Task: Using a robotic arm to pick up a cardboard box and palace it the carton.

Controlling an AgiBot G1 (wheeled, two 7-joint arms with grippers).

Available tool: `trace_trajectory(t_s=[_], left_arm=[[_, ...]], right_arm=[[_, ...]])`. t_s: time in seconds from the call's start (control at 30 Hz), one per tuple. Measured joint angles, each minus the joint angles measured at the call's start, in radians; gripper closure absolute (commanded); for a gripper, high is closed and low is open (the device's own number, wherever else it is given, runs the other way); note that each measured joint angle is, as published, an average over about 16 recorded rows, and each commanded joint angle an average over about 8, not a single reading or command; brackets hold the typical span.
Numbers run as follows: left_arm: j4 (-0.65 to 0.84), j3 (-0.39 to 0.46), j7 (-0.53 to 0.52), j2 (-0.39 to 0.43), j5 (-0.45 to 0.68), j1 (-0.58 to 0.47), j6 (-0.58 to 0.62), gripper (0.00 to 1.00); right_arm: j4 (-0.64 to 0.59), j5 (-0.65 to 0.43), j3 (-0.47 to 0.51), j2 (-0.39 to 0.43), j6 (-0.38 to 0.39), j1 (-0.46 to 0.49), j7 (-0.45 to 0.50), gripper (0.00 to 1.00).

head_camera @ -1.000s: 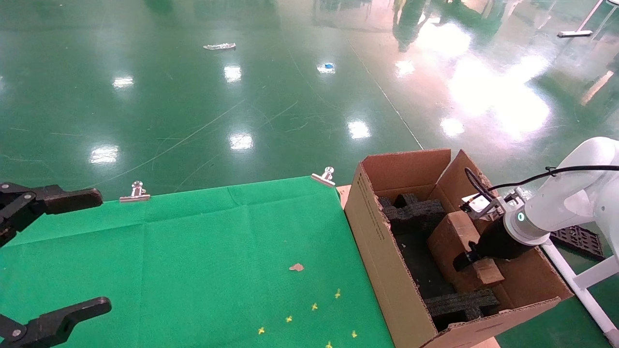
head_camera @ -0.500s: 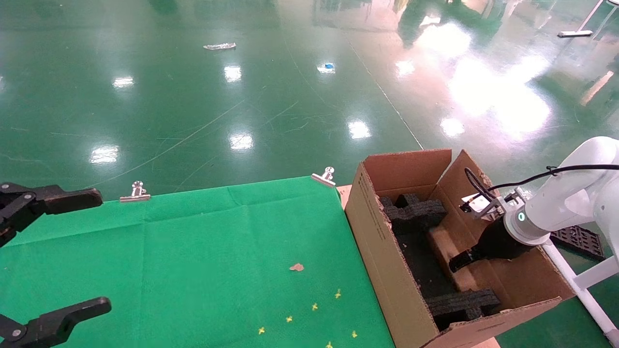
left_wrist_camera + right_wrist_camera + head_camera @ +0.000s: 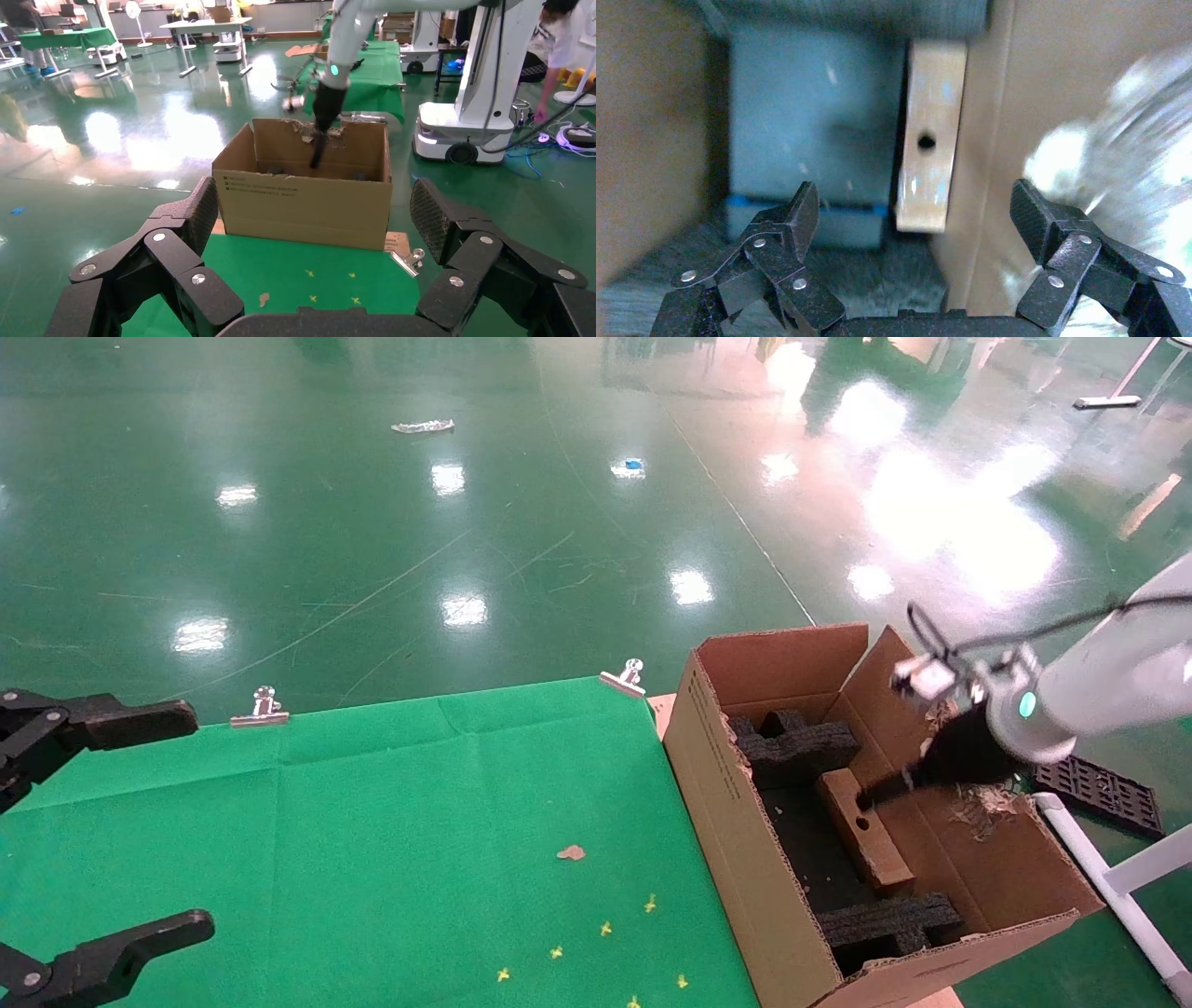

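Note:
The small cardboard box point(image 3: 866, 831) stands on its long edge inside the carton point(image 3: 726, 803), against the carton's right inner wall, its narrow face with the round hole up. It also shows in the right wrist view point(image 3: 926, 161). My right gripper point(image 3: 894, 784) on the white arm point(image 3: 1099, 696) is open and empty, just above the box and apart from it. In its own view the right gripper point(image 3: 916, 207) has its jaws spread wide. My left gripper point(image 3: 158, 826) is open and idle over the table's left edge; the left wrist view shows it point(image 3: 316, 203) facing the carton point(image 3: 302, 203).
Black foam inserts point(image 3: 801, 742) point(image 3: 889, 919) sit at the carton's far and near ends. The green cloth table point(image 3: 372, 822) carries a brown scrap point(image 3: 571, 851) and yellow marks. Metal clips point(image 3: 264, 708) point(image 3: 626, 678) hold its far edge. A black grid piece point(image 3: 1103, 794) lies on the floor to the right.
My right gripper has let go of the cardboard box, opened, and risen up and back. The box has dropped from a tilted hold to rest on its edge in the carton.

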Motion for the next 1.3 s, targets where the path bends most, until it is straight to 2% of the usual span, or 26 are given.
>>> trace_trajectory(t_s=[0.37, 0.6, 0.83, 1.3], left_arm=[[0.000, 0.001, 0.000, 0.000, 0.000, 0.000, 0.000, 0.00], [0.000, 0.001, 0.000, 0.000, -0.001, 0.000, 0.000, 0.00], [0.001, 0.001, 0.001, 0.000, -0.001, 0.000, 0.000, 0.00], [0.001, 0.002, 0.001, -0.001, -0.001, -0.001, 0.000, 0.00]], right_arm=[[0.086, 0.057, 0.051, 0.083, -0.059, 0.281, -0.138, 0.00], [0.139, 0.091, 0.086, 0.127, -0.075, 0.363, -0.183, 0.00], [0.209, 0.127, 0.157, 0.148, -0.094, 0.329, -0.207, 0.00], [0.444, 0.233, 0.420, 0.174, -0.150, 0.079, -0.285, 0.00]])
